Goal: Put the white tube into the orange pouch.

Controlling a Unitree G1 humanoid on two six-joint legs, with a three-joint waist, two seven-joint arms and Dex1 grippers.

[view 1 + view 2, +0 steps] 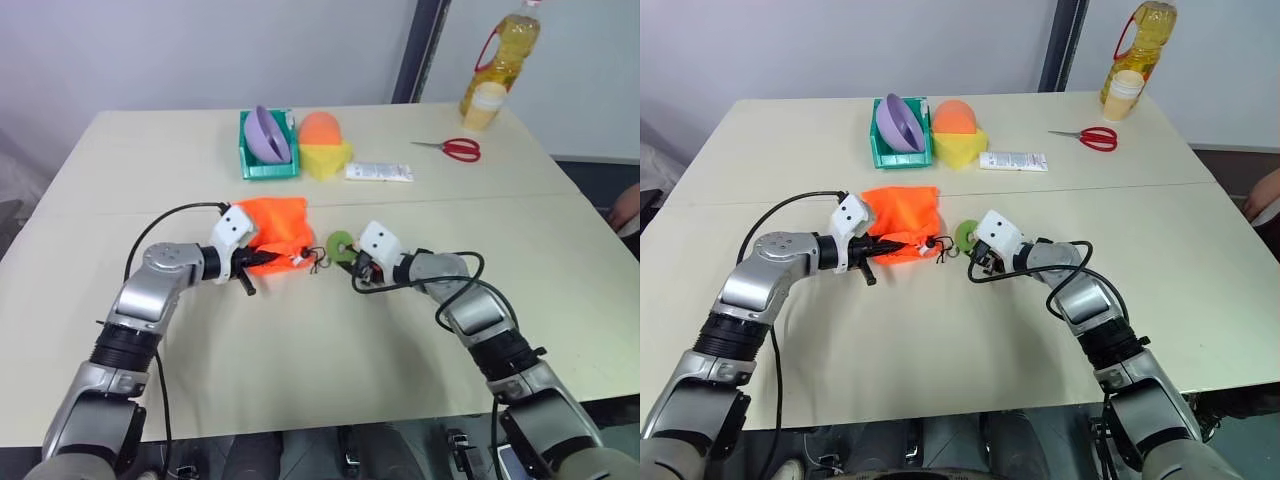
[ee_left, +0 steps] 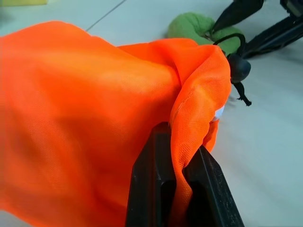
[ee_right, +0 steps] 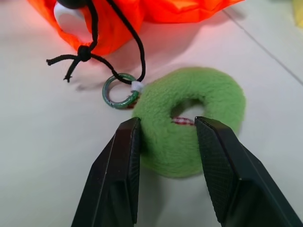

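The orange pouch lies on the table with its mouth toward the table's middle. My left gripper is shut on a fold of the pouch fabric by the mouth. A white object shows as a rounded end inside that mouth; the rest is hidden. A black cord runs from the mouth to a small ring and a green fuzzy disc. My right gripper is open, its fingers on either side of the disc's near rim.
At the back stand a green bin holding a purple bowl, an orange-and-yellow rounded object and a flat white tube. Red scissors and an oil bottle are at the back right. A person's hand shows at the right edge.
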